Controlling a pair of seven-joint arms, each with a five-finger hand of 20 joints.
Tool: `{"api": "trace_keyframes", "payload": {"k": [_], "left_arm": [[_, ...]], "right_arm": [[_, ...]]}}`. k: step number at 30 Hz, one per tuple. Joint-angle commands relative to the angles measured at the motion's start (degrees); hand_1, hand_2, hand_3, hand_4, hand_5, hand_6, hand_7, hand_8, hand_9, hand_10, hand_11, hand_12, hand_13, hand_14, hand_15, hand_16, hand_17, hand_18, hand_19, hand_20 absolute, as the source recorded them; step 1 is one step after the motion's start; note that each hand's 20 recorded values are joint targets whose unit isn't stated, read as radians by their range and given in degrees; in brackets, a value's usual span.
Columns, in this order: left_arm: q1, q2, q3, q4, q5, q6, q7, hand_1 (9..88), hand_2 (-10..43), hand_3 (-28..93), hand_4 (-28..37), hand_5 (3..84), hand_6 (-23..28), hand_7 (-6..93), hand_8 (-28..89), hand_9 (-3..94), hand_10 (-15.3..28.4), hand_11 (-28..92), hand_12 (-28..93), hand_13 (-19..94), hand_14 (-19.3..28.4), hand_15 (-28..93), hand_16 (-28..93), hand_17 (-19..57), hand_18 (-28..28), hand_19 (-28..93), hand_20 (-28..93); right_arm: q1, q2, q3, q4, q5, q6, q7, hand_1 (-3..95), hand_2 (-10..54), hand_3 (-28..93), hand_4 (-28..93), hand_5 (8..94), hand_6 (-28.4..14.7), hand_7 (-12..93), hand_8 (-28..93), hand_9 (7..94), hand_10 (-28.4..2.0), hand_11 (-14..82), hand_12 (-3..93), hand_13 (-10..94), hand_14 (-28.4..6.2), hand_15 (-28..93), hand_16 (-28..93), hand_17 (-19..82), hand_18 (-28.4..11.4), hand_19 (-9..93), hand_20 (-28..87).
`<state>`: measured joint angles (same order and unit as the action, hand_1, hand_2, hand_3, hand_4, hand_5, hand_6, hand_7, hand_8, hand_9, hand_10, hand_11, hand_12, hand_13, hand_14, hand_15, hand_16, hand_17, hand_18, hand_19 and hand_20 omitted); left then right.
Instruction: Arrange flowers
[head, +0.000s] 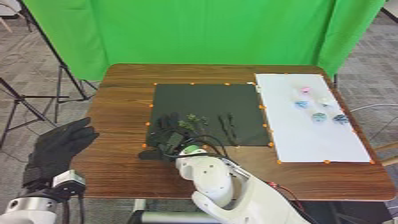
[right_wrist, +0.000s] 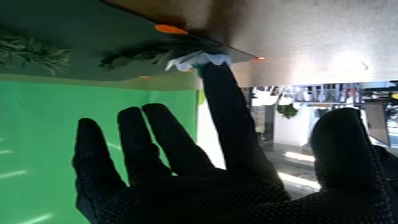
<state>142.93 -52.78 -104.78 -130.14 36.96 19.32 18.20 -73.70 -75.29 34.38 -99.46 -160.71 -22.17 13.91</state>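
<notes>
My right hand (head: 171, 143) is over the near left corner of the black mat (head: 213, 95) in the head view. The right wrist view has this hand (right_wrist: 222, 195) open, fingers straight and thumb apart. A pale flower (right_wrist: 197, 60) appears beside one fingertip; whether they touch I cannot tell. Leafy green sprigs (head: 192, 121) and dark stems (head: 227, 126) lie on the mat. On the white board (head: 298, 145) are a pink flower (head: 306, 90), a light blue one (head: 302, 104), a white one (head: 325, 101) and darker blue ones (head: 340, 119). My left hand (head: 60, 146) is closed at the table's left edge.
Orange markers (head: 280, 161) line the edges of the mat and board on the brown table (head: 124, 175). A green curtain (head: 204, 35) hangs behind the table, and tripod legs (head: 64, 75) stand at the left. My right forearm crosses the near edge.
</notes>
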Motion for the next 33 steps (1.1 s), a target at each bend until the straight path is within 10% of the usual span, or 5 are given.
{"api": "trace_keyframes", "payload": {"k": [1,23,29,33], "left_arm": [[-0.2,-0.15,0.55,-0.12,0.76,-0.93,-0.96,28.7,8.1,80,-15.1,50.9,16.2,15.0,-9,42.8,23.8,41,8,31,28.4,65,-15,-9.9,21.8,61,12],[2.1,-0.88,0.25,-0.91,0.65,-0.27,-0.71,28.7,8.2,80,-15.0,51.0,16.2,15.0,-9,42.9,23.9,41,8,32,28.4,65,-16,-9.9,21.9,61,11],[6.5,-1.19,-1.12,-2.76,0.11,1.55,0.38,28.7,8.2,80,-15.0,51.0,16.2,15.1,-9,42.9,23.9,41,8,31,28.4,65,-16,-9.9,21.9,61,11],[9.3,-0.88,-2.18,-3.87,-0.34,2.63,1.51,28.6,8.1,80,-14.9,51.0,16.2,15.1,-9,42.8,23.9,41,8,31,28.4,65,-16,-9.9,21.9,61,11]], "right_arm": [[1.8,0.7,0.1,2.1,-1.1,1.0,1.6,-2.6,27.4,60,-24,44.2,-0.4,14,-14,22.2,-28.3,6.5,20.3,-5,-28.4,50,22,-19,-28.4,47,24],[6.5,5.7,-5.1,-0.9,6.3,11.5,5.1,-2.6,23.9,67,-24,42.8,-1.2,16,-14,25.8,-28.4,7.9,19.7,-3,-28.4,52,22,-17,-28.4,51,22],[10.7,15.7,-6.2,-8.3,15.7,19.6,5.8,-2.6,24.5,67,-24,43.4,-1.8,17,-15,28.6,-28.4,9.6,19.4,2,-28.4,53,21,-15,-28.4,52,22],[8.6,22.7,1.8,-15.2,32.8,16.7,9.4,1.4,20.3,75,-24,47.2,-3.3,15,-13,43.1,-28.0,17.6,16.7,25,-27.8,64,12,3,-28.4,62,21]]}}
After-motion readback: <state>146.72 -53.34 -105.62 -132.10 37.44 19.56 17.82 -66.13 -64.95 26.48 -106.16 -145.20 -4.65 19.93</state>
